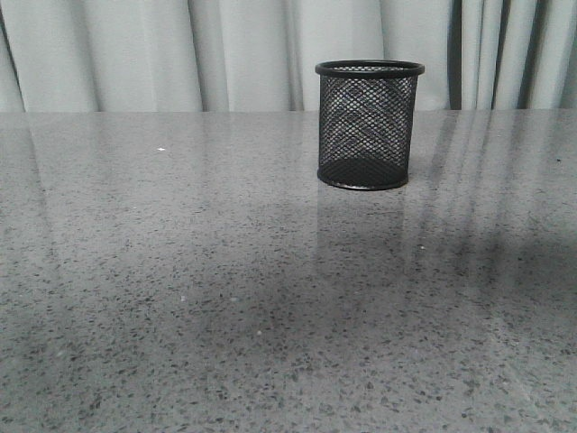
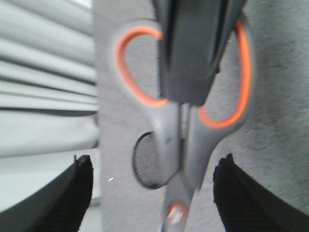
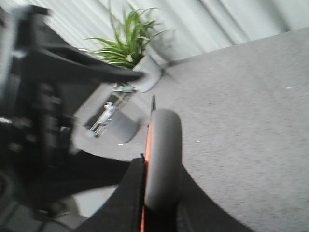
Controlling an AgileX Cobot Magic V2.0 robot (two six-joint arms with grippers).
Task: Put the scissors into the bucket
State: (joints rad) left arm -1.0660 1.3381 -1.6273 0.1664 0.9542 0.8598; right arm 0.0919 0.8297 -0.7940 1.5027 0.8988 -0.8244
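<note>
bucket: small black wire-mesh cylindrical cup [image 1: 369,124], upright on the grey speckled table [image 1: 180,298], nothing in it.
scissors: grey-handled, orange-lined pair [image 2: 186,140], held off the table and outside the cup; from the left wrist they line up with its mouth.
right gripper [image 2: 188,72]: clamped on the handle loops.
left gripper [image 2: 154,188]: fingers spread, holding nothing.
handling: we judge them stiff, light and smooth; grip the handles, blades leading into the cup.

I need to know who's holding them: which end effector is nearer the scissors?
Right. The right end effector is shut on the scissors at the handle loops. The left end effector is open and faces the scissors without touching them.
</note>
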